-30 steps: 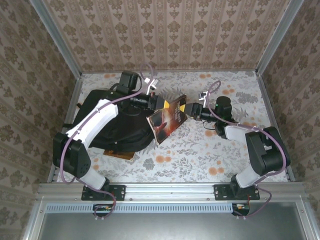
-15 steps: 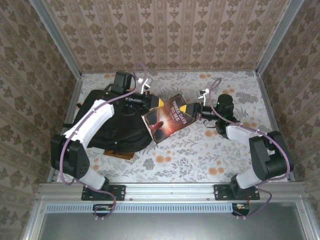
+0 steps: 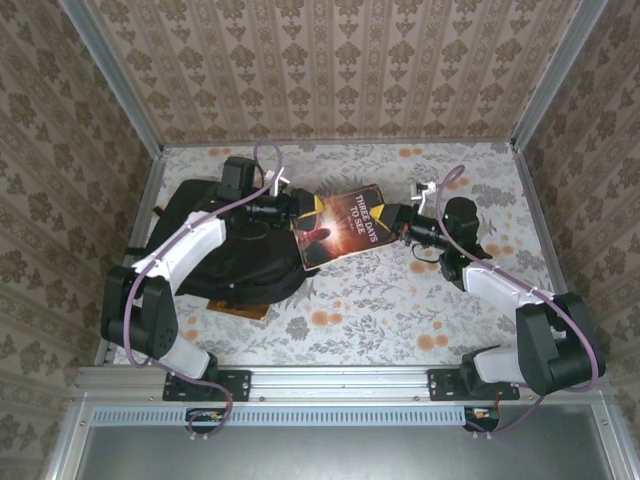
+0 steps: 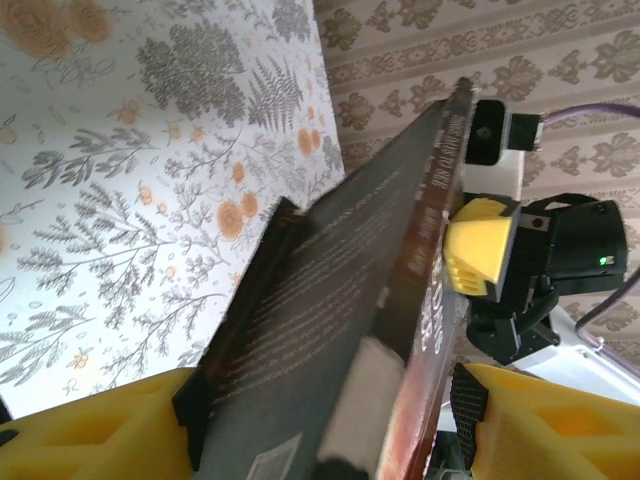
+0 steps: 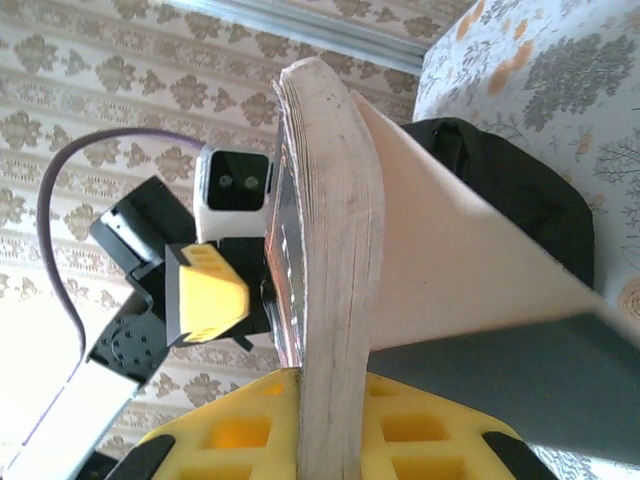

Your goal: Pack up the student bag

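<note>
"Pinching the book from one end, the right end effector held it aloft, the left end effector open around the other."
"A mistimed release could have dropped it short of the student bag at left."

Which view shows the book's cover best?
Top external: the book faces the camera with its title readable, pinched by the right gripper, with the left gripper open around it. Left wrist sees the book nearly edge-on, its cover steeply foreshortened. Right wrist sees mostly the page edge.
</note>
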`<action>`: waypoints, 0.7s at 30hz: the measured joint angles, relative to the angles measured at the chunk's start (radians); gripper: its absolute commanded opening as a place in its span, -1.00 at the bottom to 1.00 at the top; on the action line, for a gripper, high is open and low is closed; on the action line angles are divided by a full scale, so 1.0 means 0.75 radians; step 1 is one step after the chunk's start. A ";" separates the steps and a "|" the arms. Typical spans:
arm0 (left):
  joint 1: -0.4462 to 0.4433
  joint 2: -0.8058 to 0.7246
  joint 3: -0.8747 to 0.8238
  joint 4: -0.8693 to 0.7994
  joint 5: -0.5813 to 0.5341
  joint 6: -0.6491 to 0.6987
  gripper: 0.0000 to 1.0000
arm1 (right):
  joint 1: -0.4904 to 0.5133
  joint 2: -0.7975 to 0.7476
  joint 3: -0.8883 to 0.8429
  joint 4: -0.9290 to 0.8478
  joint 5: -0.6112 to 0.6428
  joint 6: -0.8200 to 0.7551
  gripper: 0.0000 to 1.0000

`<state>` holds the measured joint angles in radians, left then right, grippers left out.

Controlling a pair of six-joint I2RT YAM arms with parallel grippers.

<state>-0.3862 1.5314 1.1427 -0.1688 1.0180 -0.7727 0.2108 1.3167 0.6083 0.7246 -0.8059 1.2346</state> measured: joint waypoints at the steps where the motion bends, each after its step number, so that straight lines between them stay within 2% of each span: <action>1: 0.000 -0.002 -0.005 0.032 0.002 -0.018 0.35 | -0.002 -0.009 -0.004 -0.005 0.017 0.016 -1.00; 5: -0.001 -0.008 -0.044 0.153 0.010 -0.094 0.22 | -0.004 -0.070 -0.019 -0.043 0.102 0.063 -1.00; 10: -0.016 -0.009 -0.069 0.262 0.009 -0.183 -0.52 | 0.009 -0.145 -0.031 -0.140 0.197 0.065 -0.98; 12: -0.018 -0.009 -0.068 0.285 0.012 -0.197 -0.78 | 0.014 -0.169 -0.030 -0.205 0.223 0.052 -0.72; 14: -0.020 -0.011 -0.064 0.293 0.020 -0.201 -0.99 | 0.017 -0.199 -0.025 -0.292 0.247 0.014 -0.26; 15: -0.024 -0.014 -0.062 0.292 0.021 -0.204 -1.00 | 0.018 -0.216 -0.016 -0.348 0.258 -0.025 0.04; 16: -0.026 -0.018 -0.056 0.280 0.019 -0.197 -1.00 | 0.017 -0.232 -0.001 -0.411 0.263 -0.061 0.23; 20: -0.023 -0.042 -0.013 0.201 0.003 -0.139 -1.00 | 0.012 -0.296 0.084 -0.623 0.277 -0.238 0.67; 21: -0.021 -0.053 -0.010 0.194 -0.001 -0.130 -1.00 | 0.007 -0.315 0.104 -0.673 0.280 -0.278 0.72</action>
<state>-0.4023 1.4918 1.1351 -0.0231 1.0176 -0.8703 0.2161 1.0805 0.6861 0.2195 -0.5957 1.0260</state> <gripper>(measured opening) 0.124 0.796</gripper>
